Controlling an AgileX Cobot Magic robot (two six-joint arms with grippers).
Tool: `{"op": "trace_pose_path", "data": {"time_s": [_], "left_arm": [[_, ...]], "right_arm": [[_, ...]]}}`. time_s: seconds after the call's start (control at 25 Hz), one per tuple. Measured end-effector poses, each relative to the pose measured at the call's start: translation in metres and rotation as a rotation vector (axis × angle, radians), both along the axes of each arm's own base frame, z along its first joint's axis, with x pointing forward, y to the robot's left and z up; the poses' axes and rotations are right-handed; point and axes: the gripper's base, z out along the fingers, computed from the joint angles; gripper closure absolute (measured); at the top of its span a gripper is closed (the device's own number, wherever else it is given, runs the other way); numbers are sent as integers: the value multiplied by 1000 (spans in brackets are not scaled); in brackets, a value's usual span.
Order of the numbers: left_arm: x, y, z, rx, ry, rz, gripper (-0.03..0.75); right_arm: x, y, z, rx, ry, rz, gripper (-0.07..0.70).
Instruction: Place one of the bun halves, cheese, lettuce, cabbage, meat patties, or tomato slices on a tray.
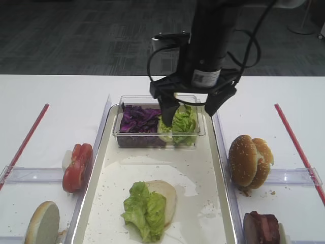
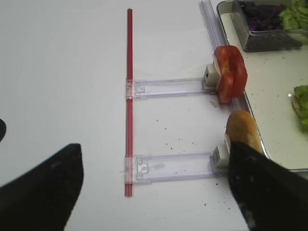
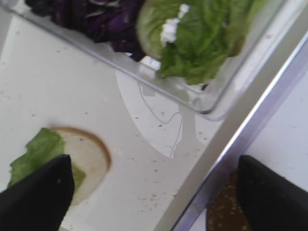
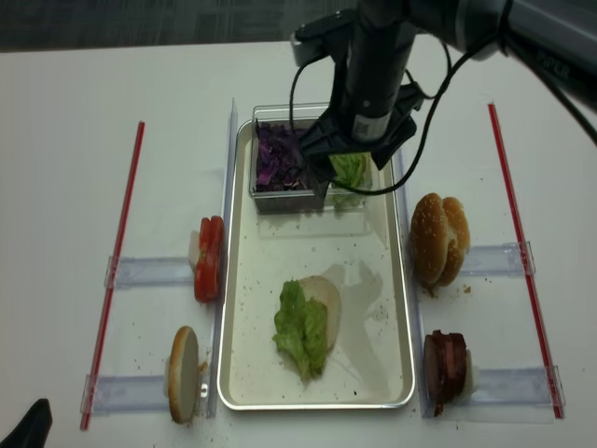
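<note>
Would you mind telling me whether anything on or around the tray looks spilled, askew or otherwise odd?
Only small things. Dark crumbs are scattered over the tray floor and the table beside the clear holders. The lettuce leaf lies off-centre on the pale bun half, overhanging its left and front edge. Nothing looks damaged.

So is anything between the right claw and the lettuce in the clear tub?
Nothing visible does. The right claw hangs open just above the clear tub, one finger over the lettuce; the cabbage lies to the side.
</note>
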Motion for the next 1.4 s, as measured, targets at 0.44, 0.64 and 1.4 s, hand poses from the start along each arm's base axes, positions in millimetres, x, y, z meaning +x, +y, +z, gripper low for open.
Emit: {"op": "trace_pose_path", "data": {"time_s": [0.44, 0.64, 1.4], "left_arm": [[0, 0, 0, 0, 0, 0, 151], [0, 0, 0, 0, 0, 0, 151], [0, 0, 0, 0, 0, 0, 151]], "right_arm": [[48, -130, -3, -47, -19, -282, -60], [54, -188, -3, -53, -17, -421, -60], [24, -218, -16, -42, 80, -508, -60]]}}
